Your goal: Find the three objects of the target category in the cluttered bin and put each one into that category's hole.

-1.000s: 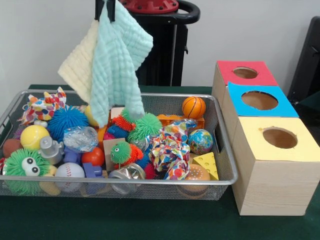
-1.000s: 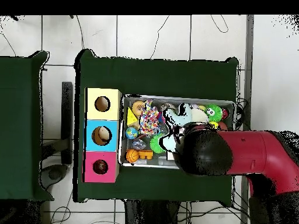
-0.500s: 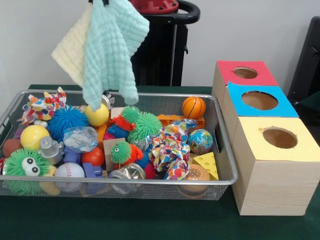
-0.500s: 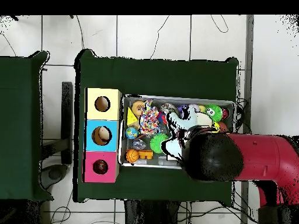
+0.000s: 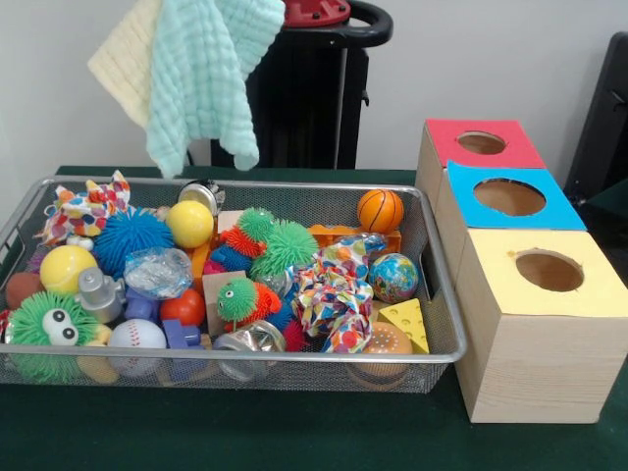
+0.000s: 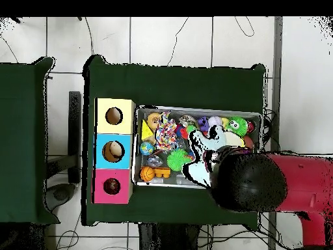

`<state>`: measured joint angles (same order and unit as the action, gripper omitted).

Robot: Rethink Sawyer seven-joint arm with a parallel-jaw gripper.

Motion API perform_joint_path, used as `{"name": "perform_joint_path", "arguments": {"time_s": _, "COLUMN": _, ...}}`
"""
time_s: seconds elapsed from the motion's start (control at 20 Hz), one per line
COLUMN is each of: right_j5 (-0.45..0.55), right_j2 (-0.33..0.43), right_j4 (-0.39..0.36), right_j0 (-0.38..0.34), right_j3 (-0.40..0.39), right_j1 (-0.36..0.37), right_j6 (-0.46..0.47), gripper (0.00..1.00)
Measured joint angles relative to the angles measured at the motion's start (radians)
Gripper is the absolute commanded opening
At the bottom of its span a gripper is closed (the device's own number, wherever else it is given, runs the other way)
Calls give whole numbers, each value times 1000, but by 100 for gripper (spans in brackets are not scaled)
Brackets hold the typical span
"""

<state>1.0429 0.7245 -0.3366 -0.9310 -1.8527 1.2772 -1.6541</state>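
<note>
A mint green cloth (image 5: 201, 69) and a pale yellow cloth (image 5: 126, 61) hang together from above the front view's top edge, over the far left of the silver mesh bin (image 5: 324, 185). The gripper that holds them is past that edge, and in the overhead view it is hidden under the red and black arm (image 6: 260, 185). The cloths (image 6: 214, 138) show there over the bin (image 6: 195, 109). The red-topped box's hole (image 5: 481, 142) lies to the right of the bin, but to its left in the overhead view (image 6: 112, 187).
The bin holds several toys: an orange basketball (image 5: 380, 209), a globe ball (image 5: 393, 277), a yellow ball (image 5: 189, 224), a green furry ball with eyes (image 5: 49, 322), a cheese wedge (image 5: 405, 322). The blue-topped box (image 5: 509, 196) and the yellow-topped box (image 5: 549, 270) stand in front of the red one.
The two cloths have risen out of the bin and shifted left in the front view, uncovering the yellow ball. The gripper has gone past the top edge. The arm has drawn back in the overhead view.
</note>
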Motion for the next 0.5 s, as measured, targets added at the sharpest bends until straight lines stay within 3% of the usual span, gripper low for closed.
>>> {"name": "perform_joint_path", "arguments": {"time_s": 0.5, "right_j5": 27, "right_j2": 25, "right_j4": 2, "right_j0": -27, "right_j3": 0, "right_j1": 22, "right_j6": 1, "gripper": 0}}
